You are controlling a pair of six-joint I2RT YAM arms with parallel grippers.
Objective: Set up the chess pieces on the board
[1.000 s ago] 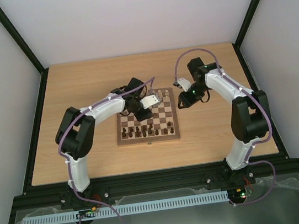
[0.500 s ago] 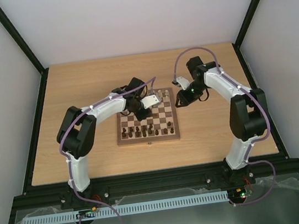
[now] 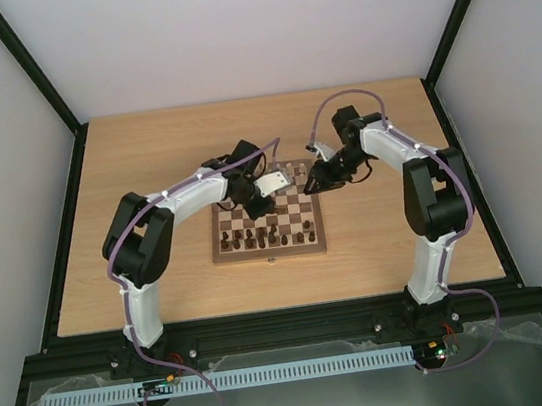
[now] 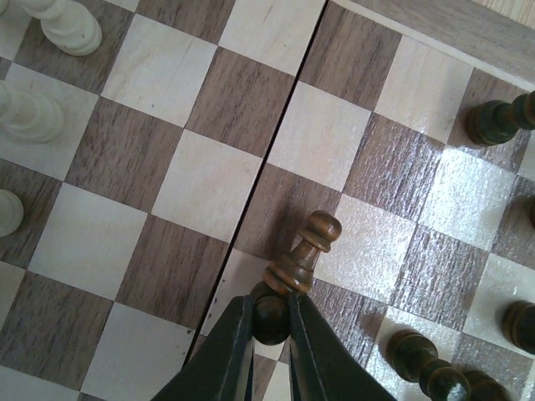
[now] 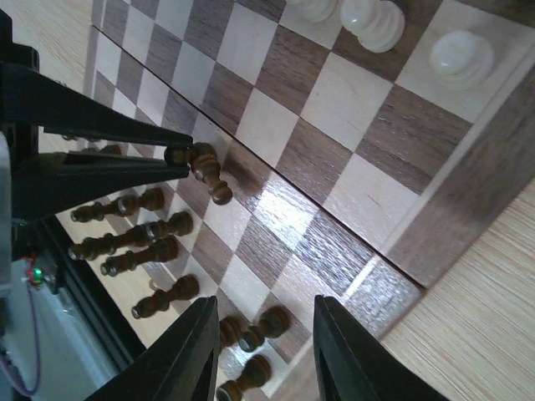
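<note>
1. At the centre of the tabletop (image 3: 144,160), the board (image 3: 270,255) lies square to the two arms. We see the left arm (image 3: 175,204) bent in over its middle.
2. The left fingers (image 4: 227,355) are pressed onto the round base of one dark pawn (image 4: 303,257), pinching it from both sides.
3. That pawn tilts, its head leaning away from the fingers towards a light square. It sits right beside the seam (image 4: 276,142) that runs down the middle of the board (whether its base touches the wood, we cannot tell).
4. From the right wrist we see the same grip side-on: two black fingers meet on the base of the pawn, which slants out over the squares.
5. The right arm (image 3: 416,157) curls in from the far right. Its right fingers (image 5: 196,355) stand spread with nothing between them, above the board's right edge.
6. The other dark pieces (image 5: 125,242) stand in rows on the near side of the board.
7. The pale pieces (image 4: 67,25) stand along the far side, well apart from the pinched pawn.
</note>
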